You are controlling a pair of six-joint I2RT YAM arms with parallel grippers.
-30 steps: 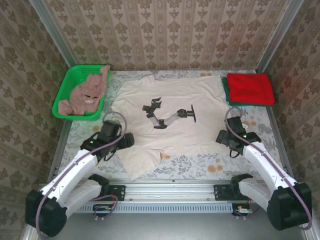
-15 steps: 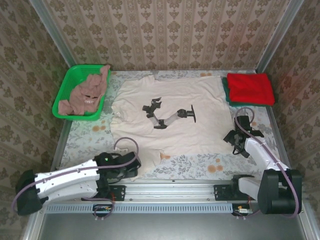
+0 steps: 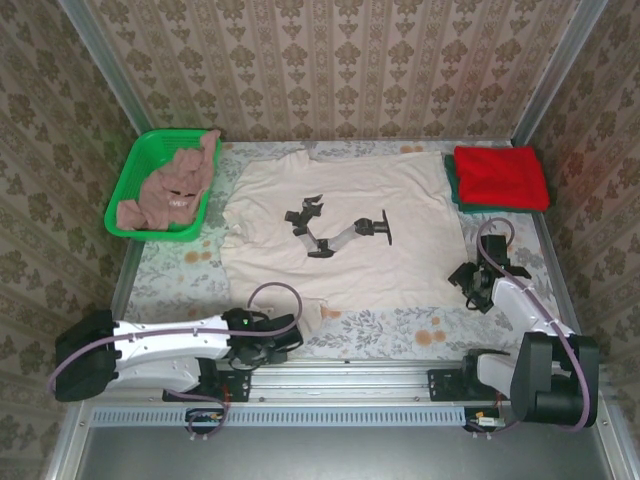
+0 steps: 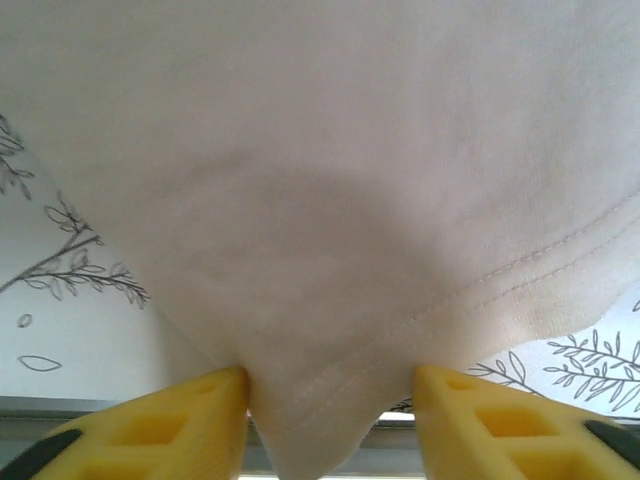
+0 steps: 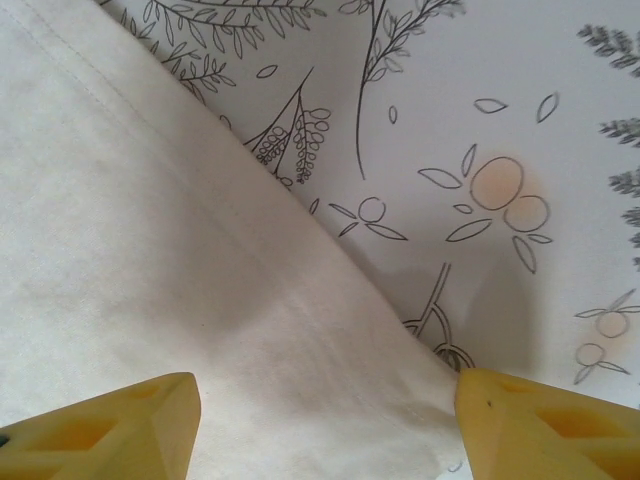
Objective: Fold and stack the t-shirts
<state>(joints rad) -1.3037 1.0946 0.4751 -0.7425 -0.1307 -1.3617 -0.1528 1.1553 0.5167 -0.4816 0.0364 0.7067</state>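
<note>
Left gripper (image 4: pixel 330 385) at near-left hem corner of cream t-shirt (image 3: pixel 400 270); jaws apart, corner between them. Right gripper (image 5: pixel 330 395) low over shirt's right edge; jaws wide apart.

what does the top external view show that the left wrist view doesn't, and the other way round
Top external: the whole layout, the green basket holding a pink-brown t-shirt far left, the folded red t-shirt far right, the dark print on the cream t-shirt, and the right gripper at its near right corner.
Left wrist: the double-stitched hem of that shirt's corner, close up between the yellow fingers.
Both: the cream t-shirt lying on the floral tablecloth, with the left gripper at its near left corner.
</note>
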